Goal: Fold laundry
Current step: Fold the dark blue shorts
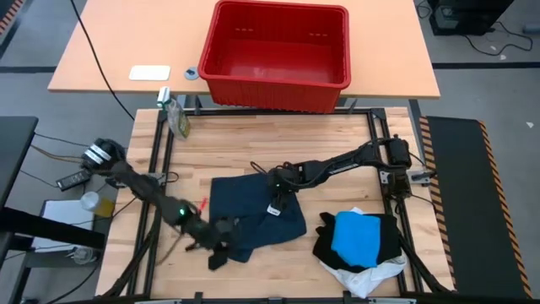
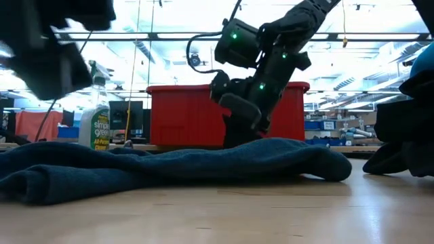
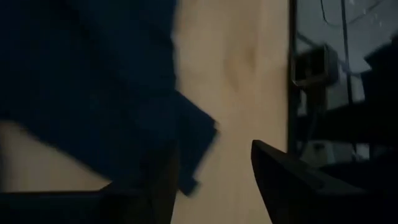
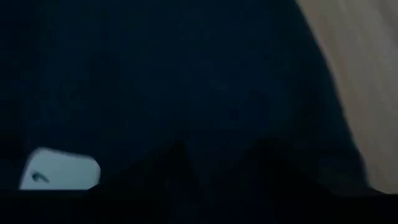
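Currently a dark navy garment (image 1: 253, 215) lies spread flat on the tabletop (image 1: 253, 143), and it serves as the landmark. At its front-left corner the left end effector (image 1: 221, 245) hovers raised, fingers spread with bare wood showing between them in its wrist view, holding nothing. On the garment's middle, toward the back edge, the right end effector (image 1: 273, 207) presses down among the cloth; whether its fingers are parted or pinching fabric I cannot tell. To the right of the garment, well apart, sits a pile: a bright blue piece (image 1: 359, 238) on a black one (image 1: 384, 232), with white cloth (image 1: 367, 277) beneath. Beyond the garment stands a red basket (image 1: 278, 51).

Likely risks: the left fingers could close on one layer only, or beside the corner, dragging the cloth into a crooked fold; the right arm could bunch it.

Behind and left of the garment, a spray bottle (image 2: 95, 129) reads "simple green".
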